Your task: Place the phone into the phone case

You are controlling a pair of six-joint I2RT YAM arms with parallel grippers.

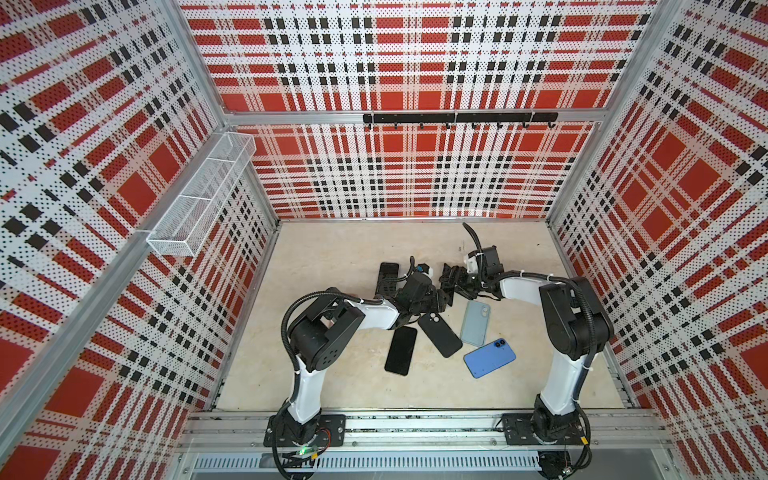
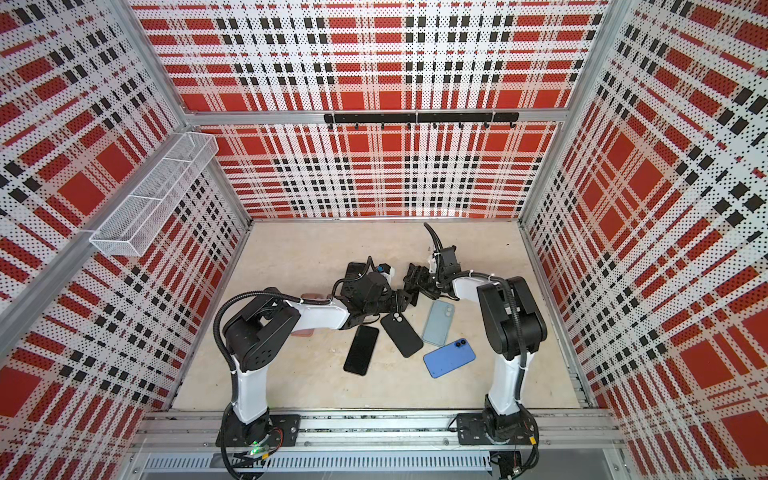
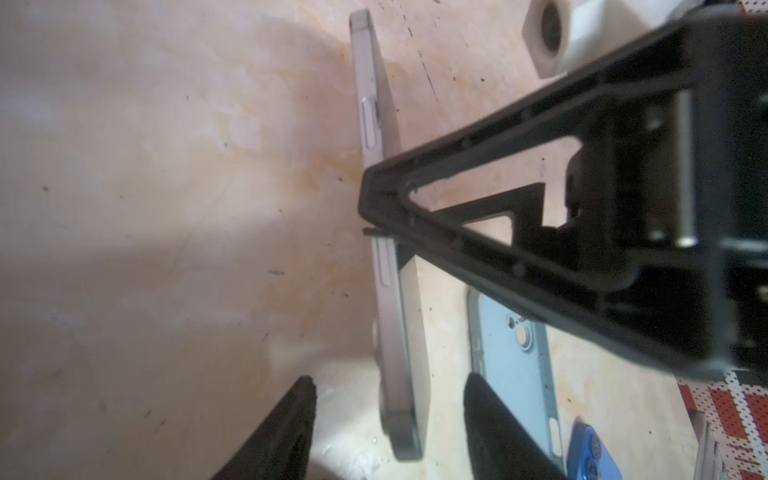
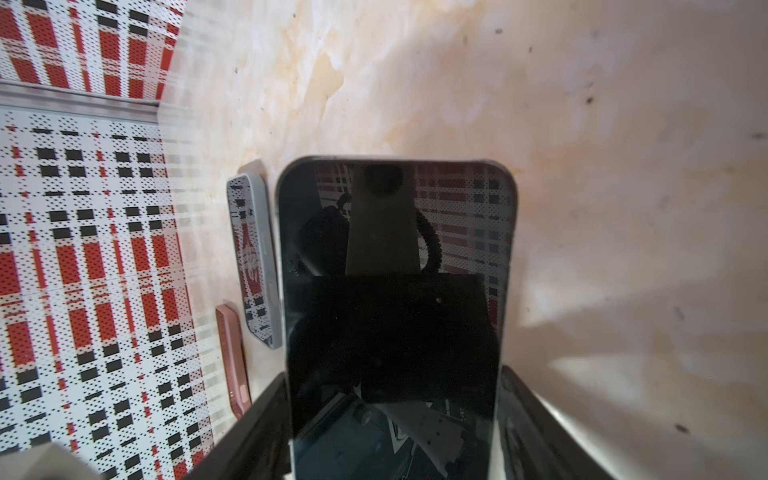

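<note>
**Phone clamped on the right, straddled on the left**

Clenched on the phone [image 4: 395,266] at both long edges: the right hand [image 4: 392,374], with the dark screen turned toward its wrist camera. From the left wrist, seen edge-on with side buttons showing and one of the right hand's fingers [image 3: 386,203] pressed against that edge. Released but straddling the phone's end: the left hand [image 3: 388,380], a fingertip on either side and a gap showing at each. Met just behind the middle of the worktop [image 1: 332,386] in both top views, with the phone mostly hidden among the two hands there. Lifted clear of the surface, not resting on it.

Lying flat in front of the hands, nearer the arm bases:
- a black case [image 1: 439,334] with a camera cut-out
- a pale blue case [image 1: 475,323] just beside it on the right
- a black phone [image 1: 401,350], screen up, just beside the black case on the left
- a blue phone [image 1: 489,357], back up, at the pale blue case's near end

Behind the left hand, another dark phone [image 1: 387,276]. Held phone not yet in any case.
</note>
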